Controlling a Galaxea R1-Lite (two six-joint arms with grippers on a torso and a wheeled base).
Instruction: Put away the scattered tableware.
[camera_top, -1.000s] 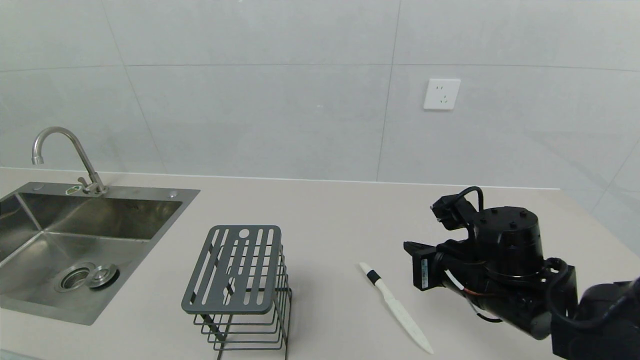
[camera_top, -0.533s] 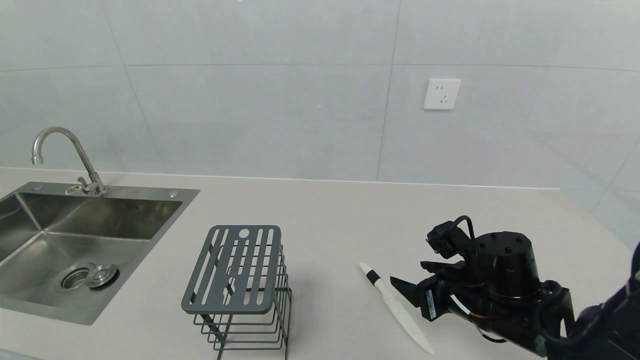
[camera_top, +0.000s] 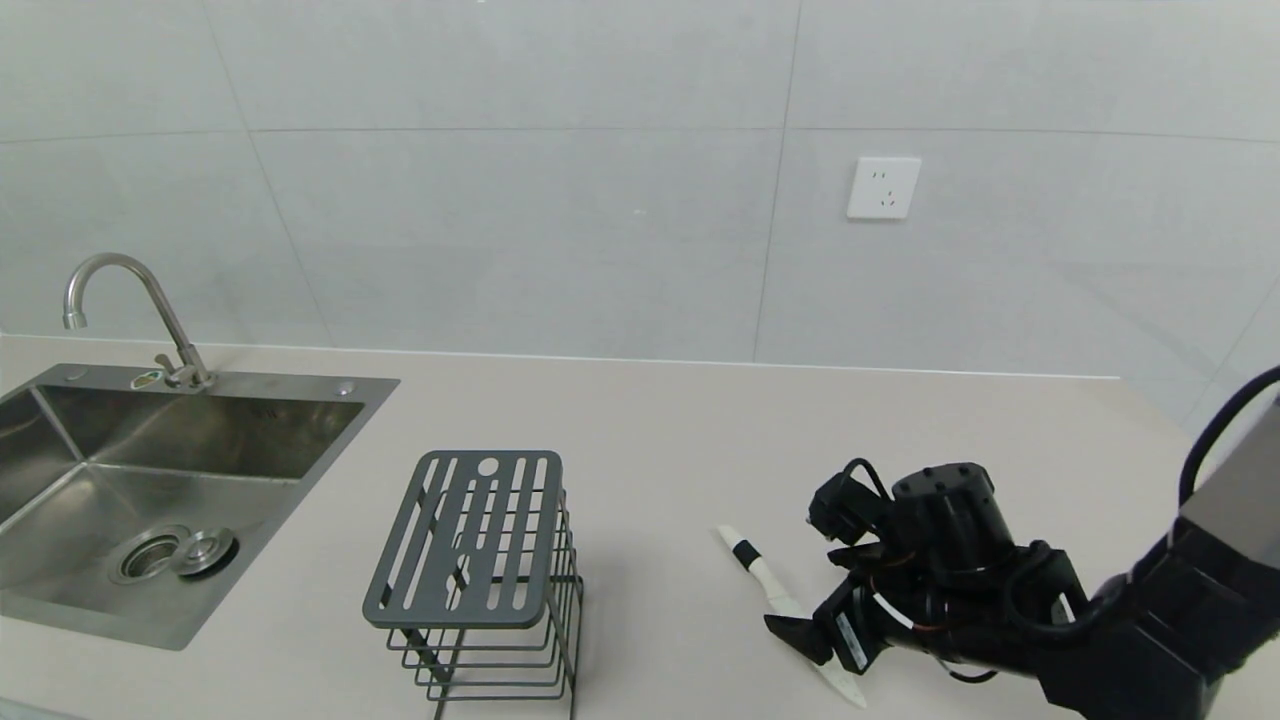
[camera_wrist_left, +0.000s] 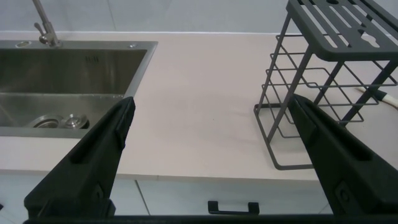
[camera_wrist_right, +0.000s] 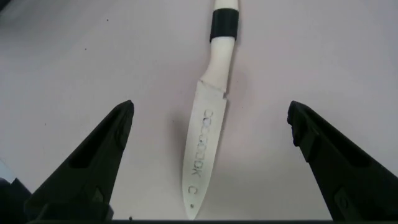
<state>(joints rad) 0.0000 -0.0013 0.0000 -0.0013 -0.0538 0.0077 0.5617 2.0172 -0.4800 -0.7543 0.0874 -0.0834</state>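
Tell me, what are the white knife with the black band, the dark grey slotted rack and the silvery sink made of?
White knife: matte, uniformly white blade and handle, so likely ceramic or plastic. Dark grey slotted rack: thin rigid wires under a flat plate, probably painted metal. Silvery sink: brushed sheen with soft reflections, apparently stainless steel.
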